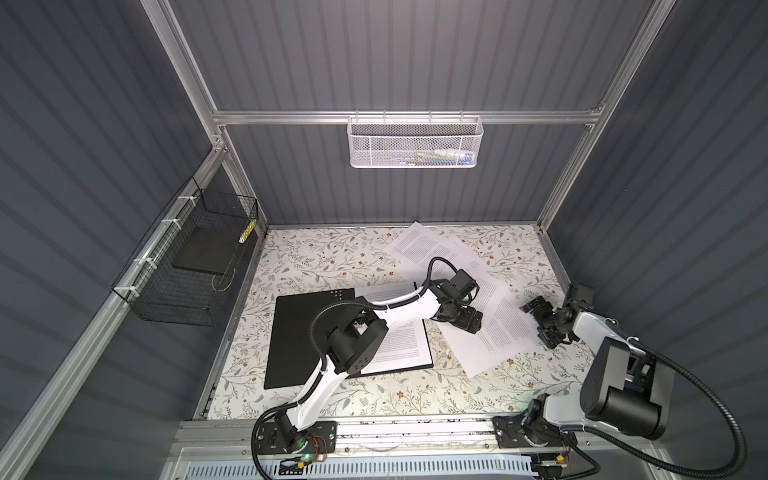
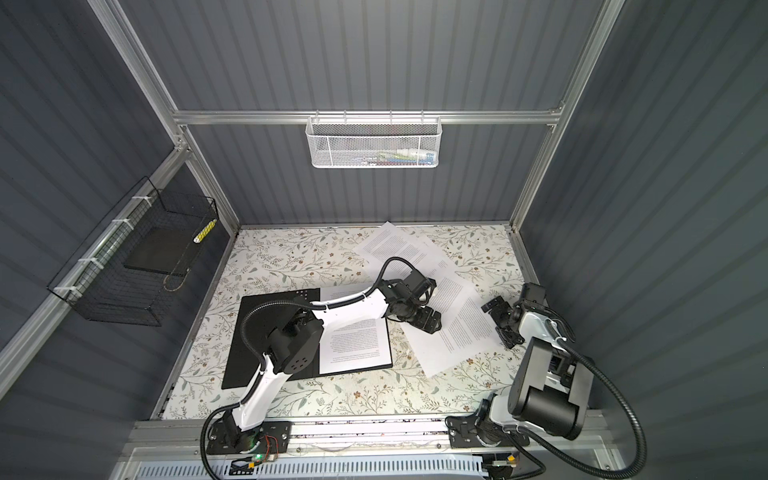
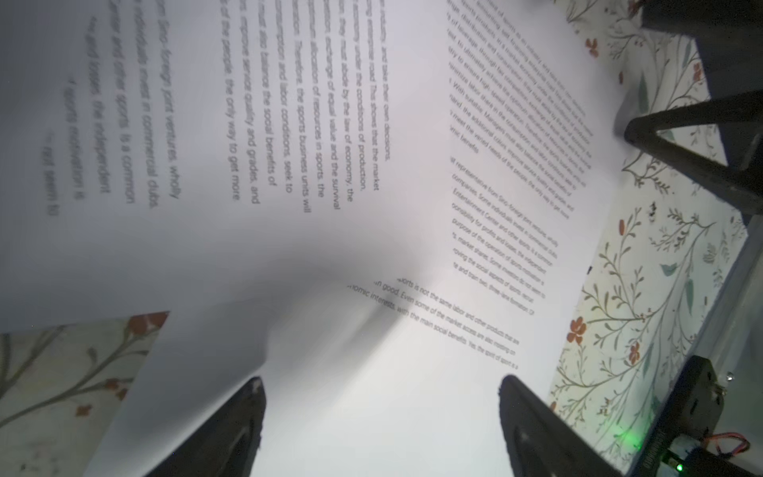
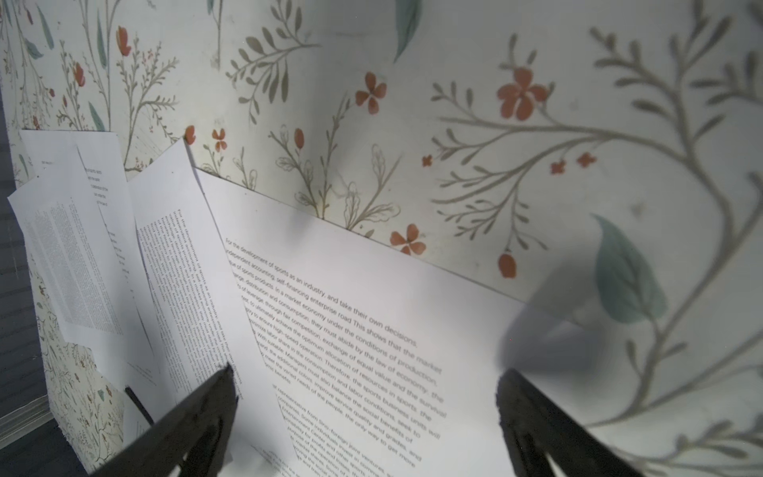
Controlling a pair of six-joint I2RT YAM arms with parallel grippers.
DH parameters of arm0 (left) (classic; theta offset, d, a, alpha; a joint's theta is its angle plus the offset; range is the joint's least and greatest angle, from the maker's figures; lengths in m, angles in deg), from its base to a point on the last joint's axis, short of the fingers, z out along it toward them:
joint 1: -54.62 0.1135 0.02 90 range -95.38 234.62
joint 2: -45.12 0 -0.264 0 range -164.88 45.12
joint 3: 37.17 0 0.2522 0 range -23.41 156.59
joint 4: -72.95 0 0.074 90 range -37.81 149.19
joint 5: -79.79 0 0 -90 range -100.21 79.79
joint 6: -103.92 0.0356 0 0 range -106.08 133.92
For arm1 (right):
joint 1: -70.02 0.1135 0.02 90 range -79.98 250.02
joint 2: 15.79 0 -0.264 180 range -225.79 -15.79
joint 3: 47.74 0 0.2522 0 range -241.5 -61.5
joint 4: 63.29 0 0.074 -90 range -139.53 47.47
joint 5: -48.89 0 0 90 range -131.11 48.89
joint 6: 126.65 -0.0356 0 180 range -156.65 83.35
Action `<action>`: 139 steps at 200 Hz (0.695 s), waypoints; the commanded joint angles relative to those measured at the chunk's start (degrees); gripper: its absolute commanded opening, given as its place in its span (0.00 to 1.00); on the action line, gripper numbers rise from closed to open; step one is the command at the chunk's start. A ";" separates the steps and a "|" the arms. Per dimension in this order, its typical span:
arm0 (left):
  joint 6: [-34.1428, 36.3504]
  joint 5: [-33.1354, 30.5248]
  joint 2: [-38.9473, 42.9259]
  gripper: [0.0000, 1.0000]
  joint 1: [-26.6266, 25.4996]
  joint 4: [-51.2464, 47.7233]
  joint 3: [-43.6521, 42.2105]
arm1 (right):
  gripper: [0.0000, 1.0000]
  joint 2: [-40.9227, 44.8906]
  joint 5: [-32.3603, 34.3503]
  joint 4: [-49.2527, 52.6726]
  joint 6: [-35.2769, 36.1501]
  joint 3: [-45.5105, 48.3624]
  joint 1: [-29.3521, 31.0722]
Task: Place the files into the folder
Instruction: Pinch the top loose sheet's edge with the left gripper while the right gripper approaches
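1. The floral-patterned tabletop (image 1: 316,257) fills the lower half of both top views.
2. The files (image 1: 498,332), loose white paper sheets printed with small black text, lie overlapped and fanned from upper centre to right of centre. One further printed sheet (image 1: 399,345) lies flat on the right leaf of the folder.
3. The folder (image 1: 291,332), thin and flat with a black inside, lies open left of centre. Its left leaf is bare.
4. A black wire basket (image 1: 187,266) hangs on the wall at left. A white mesh basket (image 1: 415,143) hangs on the rail at upper centre.
5. The left gripper (image 1: 473,324) sits over the near sheets just right of the folder. Its jaws stand wide and hold nothing (image 3: 382,396).
6. The right gripper (image 1: 536,326) sits at the right edge of the largest sheet. Its jaws are wide apart and grasp nothing (image 4: 367,384).
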 commanded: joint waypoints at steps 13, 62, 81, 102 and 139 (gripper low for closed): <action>1.73 0.21 -2.36 0.89 -0.42 -2.66 0.70 | 0.99 -2.38 0.24 -1.84 -1.21 -1.04 -0.77; 1.48 -1.07 -1.58 0.90 -0.40 -3.46 -2.70 | 0.99 -7.08 -4.31 -3.03 -3.29 -2.73 -1.28; 1.07 -0.88 -0.95 0.90 -0.40 -2.91 -4.07 | 0.99 -9.02 -6.64 -4.17 -4.45 -2.31 -1.28; 0.91 -0.81 -0.79 0.90 -0.40 -3.26 -4.48 | 0.99 -10.61 -8.67 -5.20 -5.01 -1.60 -1.13; 0.61 -0.70 -1.28 0.90 -0.41 -3.43 -4.15 | 0.99 -11.07 -12.02 -6.72 -5.37 -0.05 -0.79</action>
